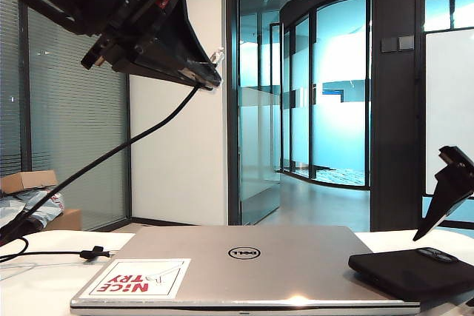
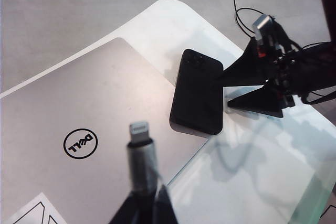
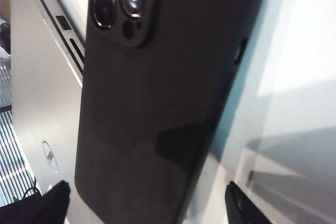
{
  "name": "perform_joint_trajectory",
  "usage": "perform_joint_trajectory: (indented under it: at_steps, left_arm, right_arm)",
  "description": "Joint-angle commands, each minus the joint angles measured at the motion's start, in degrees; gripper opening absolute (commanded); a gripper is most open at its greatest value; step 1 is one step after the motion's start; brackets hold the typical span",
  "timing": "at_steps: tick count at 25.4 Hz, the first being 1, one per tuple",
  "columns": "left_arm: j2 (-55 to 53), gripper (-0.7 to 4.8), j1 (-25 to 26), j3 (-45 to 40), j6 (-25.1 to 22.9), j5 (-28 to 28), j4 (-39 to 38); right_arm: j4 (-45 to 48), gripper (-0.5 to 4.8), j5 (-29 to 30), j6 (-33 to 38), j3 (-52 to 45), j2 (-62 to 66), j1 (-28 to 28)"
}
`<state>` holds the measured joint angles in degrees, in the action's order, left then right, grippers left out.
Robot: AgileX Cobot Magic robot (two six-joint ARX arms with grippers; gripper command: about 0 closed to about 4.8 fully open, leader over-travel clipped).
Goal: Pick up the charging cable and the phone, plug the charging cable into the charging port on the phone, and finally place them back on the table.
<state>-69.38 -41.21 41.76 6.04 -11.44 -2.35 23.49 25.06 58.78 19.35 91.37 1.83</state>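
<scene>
Left fingers [image 1: 211,73] pinching charging cable [image 1: 111,155], right fingers [image 3: 144,203] spread over phone [image 3: 157,103]

Left gripper [image 2: 146,211] is pinching charging cable [image 2: 140,153] w/ plug tip up, over laptop [image 2: 63,108]. Phone [image 2: 198,92] is lying half on laptop edge, half over table [image 2: 252,177]. Right gripper [image 2: 227,89], jaws apart, is at phone's long side

The phone [image 1: 415,271] runs off the exterior view's right edge. In the right wrist view its lower end is cut off, but the right end effector's [image 3: 144,203] fingertips [image 3: 52,203] are in view. The charging cable [image 2: 140,153] plug is blurred, its cord hidden.
</scene>
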Motion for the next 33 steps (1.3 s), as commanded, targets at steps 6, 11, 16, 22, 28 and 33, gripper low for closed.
perform_joint_trajectory:
  at_steps: [6,11,16,22,28,33]
  left_arm:
    - [0.22,-0.07,-0.02,0.44,-0.07,-0.2,0.74]
    - [0.22,-0.07,-0.02,0.44,-0.07,-0.2,0.72]
    - [0.22,-0.07,-0.02,0.44,-0.07,-0.2,0.72]
    - [0.22,-0.07,-0.02,0.44,-0.04,-0.2,0.72]
    - [0.22,-0.07,-0.02,0.44,-0.07,-0.2,0.72]
    - [0.22,-0.07,-0.02,0.44,-0.04,-0.2,0.7]
  right_arm:
    - [9.44,4.04,0.55,6.25,0.07,6.08,0.02]
    - [14.82,4.04,0.59,8.98,0.09,9.55,0.04]
    - [15.76,4.04,0.59,8.94,0.09,11.04,0.09]
    - [15.28,2.9,0.5,8.92,0.09,11.06,0.09]
    - [15.1,2.15,0.37,8.92,0.09,11.06,0.09]
    - [14.19,0.32,0.13,8.87,0.09,11.06,0.09]
